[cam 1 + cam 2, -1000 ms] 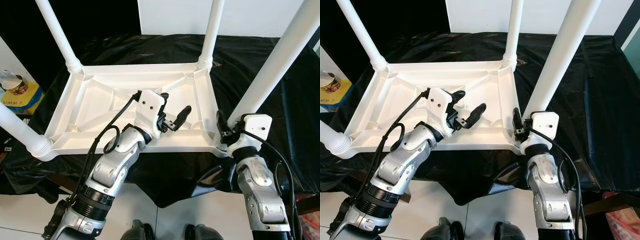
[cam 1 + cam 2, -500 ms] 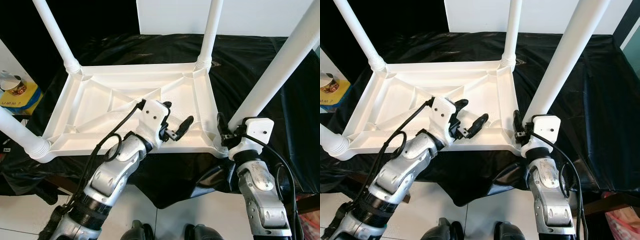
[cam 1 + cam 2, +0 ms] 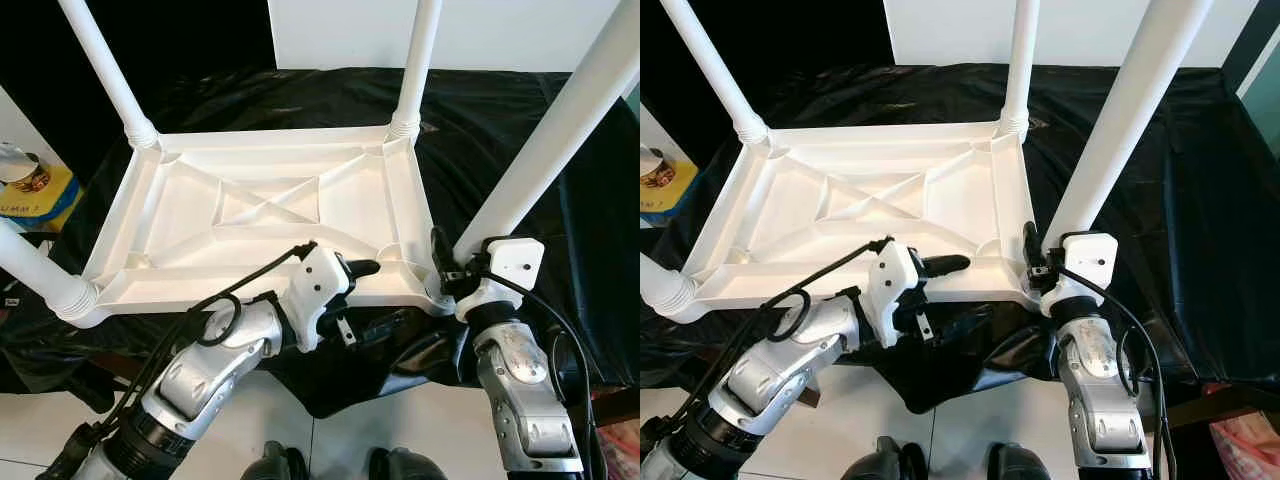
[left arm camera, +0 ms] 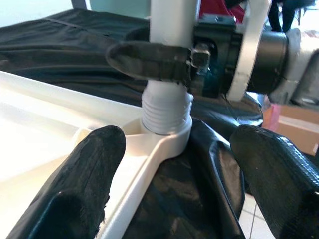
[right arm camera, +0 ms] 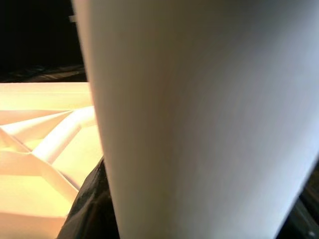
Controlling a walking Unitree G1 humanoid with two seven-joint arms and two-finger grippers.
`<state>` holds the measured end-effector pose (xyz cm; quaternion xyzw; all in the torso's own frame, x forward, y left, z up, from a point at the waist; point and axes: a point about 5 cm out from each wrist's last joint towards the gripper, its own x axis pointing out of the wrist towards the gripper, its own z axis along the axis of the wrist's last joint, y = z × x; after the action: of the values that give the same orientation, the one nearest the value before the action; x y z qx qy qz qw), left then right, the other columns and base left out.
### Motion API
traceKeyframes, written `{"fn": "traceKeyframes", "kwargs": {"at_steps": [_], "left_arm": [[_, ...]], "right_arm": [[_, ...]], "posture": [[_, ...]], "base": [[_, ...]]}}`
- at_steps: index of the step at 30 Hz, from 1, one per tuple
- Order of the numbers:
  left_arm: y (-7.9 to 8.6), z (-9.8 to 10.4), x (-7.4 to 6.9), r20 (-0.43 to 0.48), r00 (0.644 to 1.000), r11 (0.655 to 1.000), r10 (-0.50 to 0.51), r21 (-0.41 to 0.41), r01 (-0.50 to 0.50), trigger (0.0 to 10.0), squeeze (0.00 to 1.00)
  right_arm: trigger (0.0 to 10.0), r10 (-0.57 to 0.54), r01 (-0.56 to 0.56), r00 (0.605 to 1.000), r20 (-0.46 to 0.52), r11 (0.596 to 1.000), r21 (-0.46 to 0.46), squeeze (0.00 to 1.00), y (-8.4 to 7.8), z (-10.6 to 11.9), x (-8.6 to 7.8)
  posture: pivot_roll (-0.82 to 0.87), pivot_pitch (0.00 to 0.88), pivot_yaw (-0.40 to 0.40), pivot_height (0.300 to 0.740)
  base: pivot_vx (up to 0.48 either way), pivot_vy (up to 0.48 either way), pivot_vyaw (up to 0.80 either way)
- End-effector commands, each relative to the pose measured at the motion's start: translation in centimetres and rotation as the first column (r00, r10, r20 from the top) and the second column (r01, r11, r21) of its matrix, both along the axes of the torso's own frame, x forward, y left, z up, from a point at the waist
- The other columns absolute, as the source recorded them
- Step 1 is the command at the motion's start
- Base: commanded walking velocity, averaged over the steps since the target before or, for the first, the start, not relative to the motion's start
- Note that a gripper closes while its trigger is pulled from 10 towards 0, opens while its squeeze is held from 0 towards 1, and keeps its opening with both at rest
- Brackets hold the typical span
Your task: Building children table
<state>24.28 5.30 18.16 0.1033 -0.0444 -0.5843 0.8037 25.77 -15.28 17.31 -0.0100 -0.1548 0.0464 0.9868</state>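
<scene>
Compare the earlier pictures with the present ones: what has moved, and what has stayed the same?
The left gripper has drawn back from over the tabletop's underside to its near edge, open, holding nothing. The right gripper stays clamped on the near right leg. The table and its other legs have not moved.

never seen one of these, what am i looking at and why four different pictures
This is a humanoid robot with two silver arms, each ending in a gripper of two long black fingers. The two wide pictures come from cameras on its head, looking down. The other two come from cameras on its wrists, looking along the fingers.

On a black cloth lies a white plastic children's table, upside down, with its four legs pointing up. The right gripper is closed around the base of the near right leg, which is why the right wrist picture is mostly white. The left gripper is open at the table's near edge, facing that same corner and holding nothing.
</scene>
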Motion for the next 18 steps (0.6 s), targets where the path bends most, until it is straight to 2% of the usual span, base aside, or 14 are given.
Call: {"fn": "traceKeyframes", "kwargs": {"at_steps": [1,4,9,18], "left_arm": [[-0.1,-0.4,-0.6,-0.016,0.999,0.998,-0.051,0.031,0.052,10.0,0.0],[0.0,-0.6,-0.4,-0.018,0.998,0.998,-0.052,0.044,0.053,10.0,0.0],[0.4,-0.6,0.4,-0.004,1.0,0.998,0.006,0.062,-0.006,10.0,0.0],[0.5,-0.4,0.6,-0.002,1.0,0.998,0.019,0.059,-0.019,10.0,0.0]], "right_arm": [[10.0,0.016,-0.017,0.997,-0.076,1.0,-0.008,0.0,0.0,-1.7,-0.1],[10.0,0.032,-0.034,0.996,-0.078,0.999,-0.025,0.0,0.0,-2.1,-0.3],[10.0,0.069,-0.076,0.994,-0.082,0.994,-0.073,0.0,-0.1,-2.7,-0.6],[10.0,0.118,-0.128,0.989,-0.084,0.984,-0.122,0.0,0.2,-3.2,-0.8]], "posture": [[-0.1,0.169,0.029,0.74],[-0.1,0.17,0.028,0.74],[-0.1,0.172,0.028,0.74],[-0.1,0.171,0.029,0.74]], "base": [[0.0,0.0,0.0],[0.0,0.0,0.0],[0.0,0.0,0.0],[0.0,0.0,0.0]]}}
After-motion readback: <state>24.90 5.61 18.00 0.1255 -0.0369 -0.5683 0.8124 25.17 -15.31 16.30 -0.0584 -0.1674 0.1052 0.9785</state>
